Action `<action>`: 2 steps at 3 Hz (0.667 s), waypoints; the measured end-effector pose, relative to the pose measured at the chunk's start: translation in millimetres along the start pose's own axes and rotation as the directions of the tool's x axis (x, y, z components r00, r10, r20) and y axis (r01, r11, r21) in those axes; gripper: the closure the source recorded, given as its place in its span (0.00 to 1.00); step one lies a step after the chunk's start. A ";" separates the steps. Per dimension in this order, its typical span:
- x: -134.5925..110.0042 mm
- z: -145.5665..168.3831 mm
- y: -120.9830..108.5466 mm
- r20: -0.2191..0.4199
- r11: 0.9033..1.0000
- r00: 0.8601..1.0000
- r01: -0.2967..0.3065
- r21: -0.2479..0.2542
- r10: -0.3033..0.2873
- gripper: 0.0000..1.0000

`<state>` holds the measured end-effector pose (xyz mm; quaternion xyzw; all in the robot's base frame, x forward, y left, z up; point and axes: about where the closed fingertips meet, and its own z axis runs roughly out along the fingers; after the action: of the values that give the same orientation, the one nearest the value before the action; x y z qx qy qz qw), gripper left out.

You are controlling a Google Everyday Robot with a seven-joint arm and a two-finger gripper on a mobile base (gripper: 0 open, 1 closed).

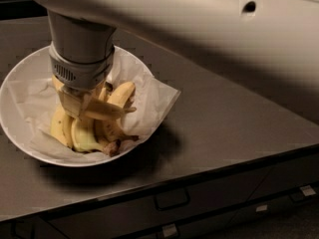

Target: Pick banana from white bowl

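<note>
Reaching down into the white bowl (15, 119) | gripper (87, 108) low among the fruit | banana (121, 92) just right of it — long axis tilting up-right | grip state: cannot tell

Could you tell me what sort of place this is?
Probably a kitchen or pantry: a dark counter with drawers below, and a white bowl of bananas, the gripper down among them.

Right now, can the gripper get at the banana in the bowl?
Probably yes: the gripper sits down inside the bowl, right against the banana, with nothing between them; other bananas crowd underneath.
</note>
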<state>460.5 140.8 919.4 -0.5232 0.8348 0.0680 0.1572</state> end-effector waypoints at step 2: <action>15.3 -30.4 -7.4 0.206 0.990 0.970 0.136 -0.035 -0.126 1.00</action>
<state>455.2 116.0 943.3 -0.5713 0.7760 0.1311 0.2330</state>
